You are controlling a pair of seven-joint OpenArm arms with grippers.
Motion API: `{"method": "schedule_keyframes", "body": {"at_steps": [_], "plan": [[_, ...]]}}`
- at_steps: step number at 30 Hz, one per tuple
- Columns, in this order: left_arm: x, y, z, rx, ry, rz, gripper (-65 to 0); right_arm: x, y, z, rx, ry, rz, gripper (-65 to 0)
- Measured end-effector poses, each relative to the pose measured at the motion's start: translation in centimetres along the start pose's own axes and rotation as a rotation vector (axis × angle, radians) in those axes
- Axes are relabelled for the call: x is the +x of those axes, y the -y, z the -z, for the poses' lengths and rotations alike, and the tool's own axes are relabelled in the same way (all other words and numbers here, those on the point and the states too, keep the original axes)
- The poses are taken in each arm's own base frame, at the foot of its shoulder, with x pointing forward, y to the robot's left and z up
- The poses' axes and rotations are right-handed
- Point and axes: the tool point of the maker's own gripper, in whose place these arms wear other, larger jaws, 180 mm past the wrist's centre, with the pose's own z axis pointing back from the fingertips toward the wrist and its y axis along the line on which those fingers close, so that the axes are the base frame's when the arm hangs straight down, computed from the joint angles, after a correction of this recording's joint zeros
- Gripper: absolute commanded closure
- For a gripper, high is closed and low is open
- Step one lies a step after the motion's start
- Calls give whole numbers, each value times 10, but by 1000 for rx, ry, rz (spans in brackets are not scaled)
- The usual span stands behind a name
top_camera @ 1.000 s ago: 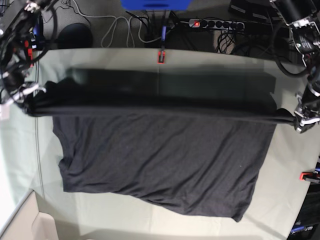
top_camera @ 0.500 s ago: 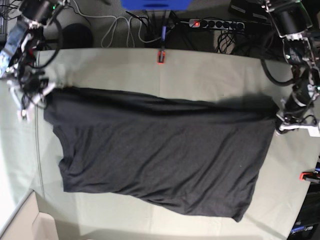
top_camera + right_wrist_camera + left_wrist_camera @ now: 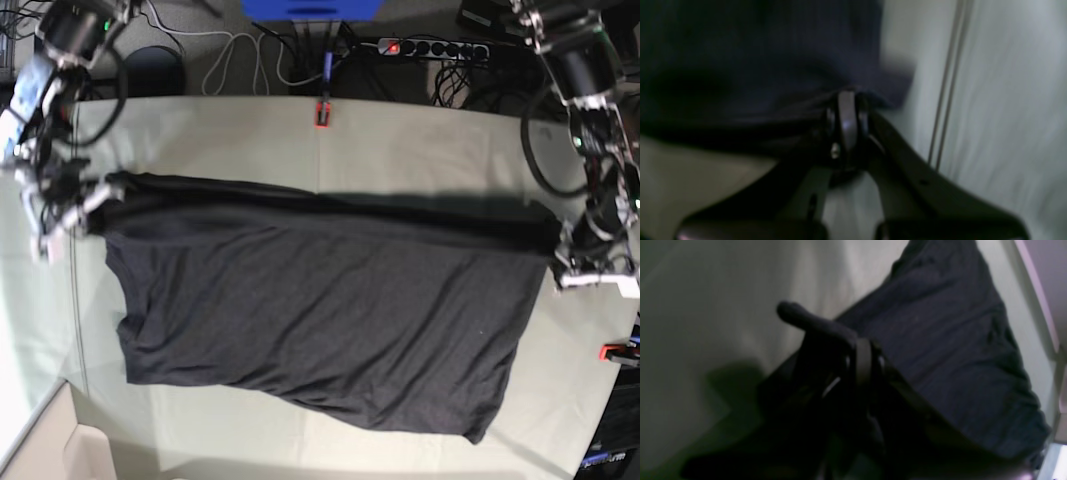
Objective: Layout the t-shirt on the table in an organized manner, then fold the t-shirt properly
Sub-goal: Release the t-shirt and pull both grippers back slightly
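Robotics lab: clamped table [image 3: 420, 140], power strip [image 3: 430, 47], cables [image 3: 240, 55].

Overhead base view, two close wrist views

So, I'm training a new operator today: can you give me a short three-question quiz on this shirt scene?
1. True or false: both grippers are shut on the t-shirt.
2. Which gripper holds the shirt's edge on the base view's right: A) left gripper B) right gripper?
3. Fill in: the small clamp at the table's far edge is ____.

Key: 1 true; 2 A; 3 red.
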Motion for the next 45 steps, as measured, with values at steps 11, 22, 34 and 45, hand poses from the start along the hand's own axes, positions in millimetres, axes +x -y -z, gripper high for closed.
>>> {"method": "schedule_keyframes", "body": {"at_steps": [11, 22, 34, 45], "plan": [[38, 34, 7, -67, 72, -6, -4, 53, -6, 11, 17, 96, -6, -14], [2, 33, 39, -29, -89, 109, -240, 44, -2, 21, 31, 60, 21, -238], [-11, 16, 16, -30, -73, 122, -368, 8, 24, -12, -69, 27, 30, -358], [-59, -29, 11, 62, -115, 132, -368, -39, 0, -19, -38, -43, 58, -358]]}}
